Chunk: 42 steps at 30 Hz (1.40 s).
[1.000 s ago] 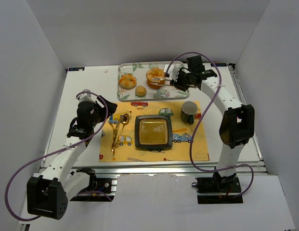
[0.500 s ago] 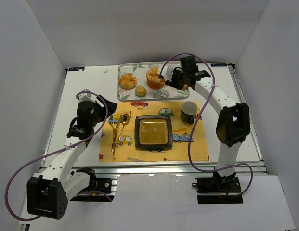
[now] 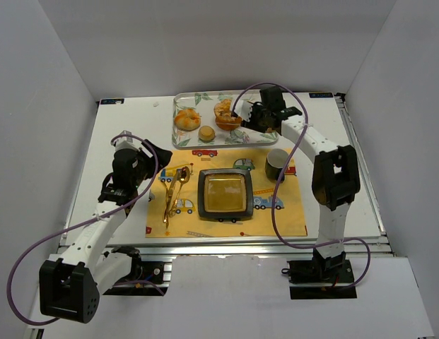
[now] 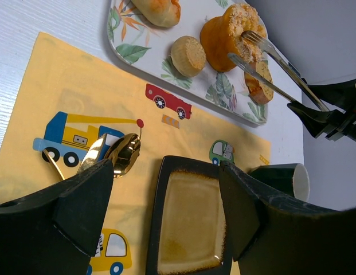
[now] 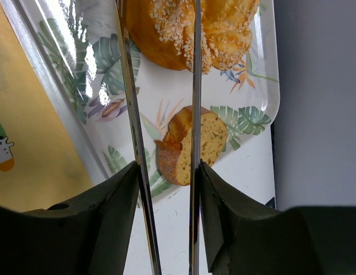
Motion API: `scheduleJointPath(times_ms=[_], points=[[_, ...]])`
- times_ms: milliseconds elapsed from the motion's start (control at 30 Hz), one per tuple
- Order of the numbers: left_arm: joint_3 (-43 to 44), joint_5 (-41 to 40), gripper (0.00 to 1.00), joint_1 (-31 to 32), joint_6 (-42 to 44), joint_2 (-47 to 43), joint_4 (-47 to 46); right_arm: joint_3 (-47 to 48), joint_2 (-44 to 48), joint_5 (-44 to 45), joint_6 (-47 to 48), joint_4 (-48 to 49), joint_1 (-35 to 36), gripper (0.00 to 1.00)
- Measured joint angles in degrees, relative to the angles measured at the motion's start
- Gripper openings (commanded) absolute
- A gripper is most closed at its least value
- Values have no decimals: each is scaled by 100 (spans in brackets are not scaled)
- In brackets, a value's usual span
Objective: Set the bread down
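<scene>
Bench: white surface; a floral tray (image 3: 178, 100) sits at the far side, with a yellow placemat (image 3: 226, 227) printed with cartoon vehicles just in front of it.
Bread: the seeded bun (image 5: 183, 28) stands on the tray, right of centre. On the same tray are a cut slice (image 5: 192, 146) near the right end, a small round roll (image 4: 188, 55) by the near rim and a glazed bun (image 3: 186, 119) at the left end.
Right end effector (image 5: 166, 169): reached over the tray, fingers clamped on the handle end of metal tongs (image 5: 195, 103).
Tongs: the two blades are narrowly parted and their tips are at the seeded bun, one on its top and one at its side. I cannot tell whether they are pinching it.
Left end effector (image 4: 166, 172): spread wide and holding nothing, raised above the left part of the placemat.
Plate (image 3: 224, 194): dark, square, yellowish inside, at the middle of the placemat.
Cutlery (image 3: 173, 191): gold-coloured pieces on the placemat, left of the plate.
Mug (image 3: 277, 162): dark green, upright, at the placemat's far right corner.
</scene>
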<state>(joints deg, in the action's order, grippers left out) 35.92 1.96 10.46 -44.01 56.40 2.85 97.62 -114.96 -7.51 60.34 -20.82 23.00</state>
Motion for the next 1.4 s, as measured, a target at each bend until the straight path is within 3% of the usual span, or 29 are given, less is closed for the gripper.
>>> scheduleJointPath(times_ms=[500,1133,1200,1267,1400], points=[[-74,-2,83,0,-39,-116,-33,-848,540,190,-306,581,0,52],[-76,-4,83,0,-52,-208,-31,-879,343,459,-367,769,120,52],[-76,-4,83,0,-66,-229,-33,-876,317,479,-291,772,153,48],[-76,-4,83,0,-85,-247,-31,-857,297,479,-245,767,177,32],[-76,-4,83,0,-85,-249,-24,-780,280,463,-127,699,188,12]])
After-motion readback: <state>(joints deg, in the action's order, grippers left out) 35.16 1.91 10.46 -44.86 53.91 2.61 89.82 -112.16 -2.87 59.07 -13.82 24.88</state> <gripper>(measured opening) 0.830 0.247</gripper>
